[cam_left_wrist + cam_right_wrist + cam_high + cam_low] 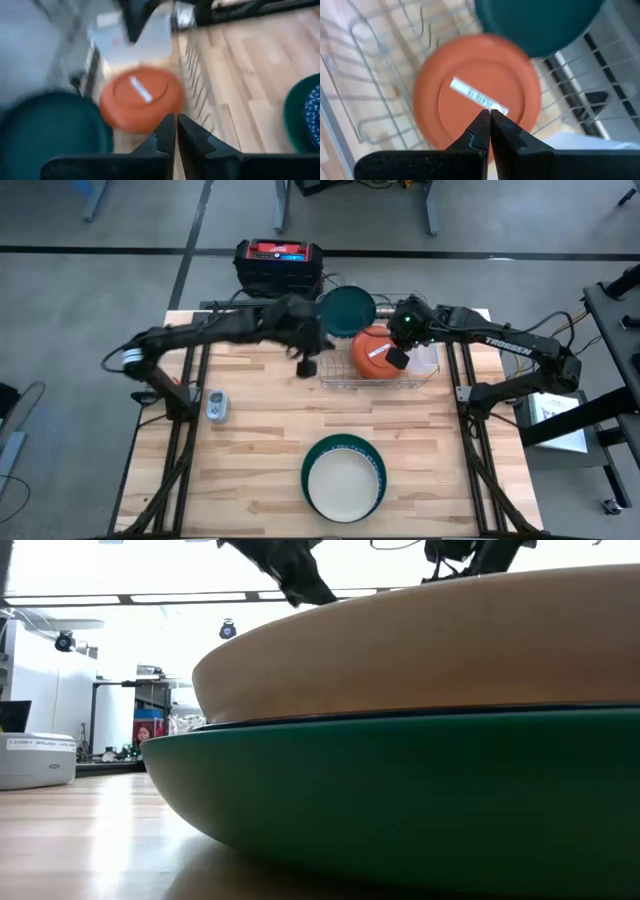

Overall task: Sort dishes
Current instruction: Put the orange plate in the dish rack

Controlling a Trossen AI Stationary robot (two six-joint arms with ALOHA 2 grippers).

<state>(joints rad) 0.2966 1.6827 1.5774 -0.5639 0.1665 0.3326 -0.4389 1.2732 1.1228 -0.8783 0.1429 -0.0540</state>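
overhead, both closed grippers, left gripper and right gripper, flank the orange dish; wrist views show its label.

orange dish: orange, with a white sticker
dark green plate: dark green
white plate: white, on a green plate
table: light wood stripes
wire rack: silver

Lab: concrete floor, equipment stands

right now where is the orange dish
In the high view, the round orange dish sits upside down in the silver wire rack at the table's far edge, beside the dark green round dish.
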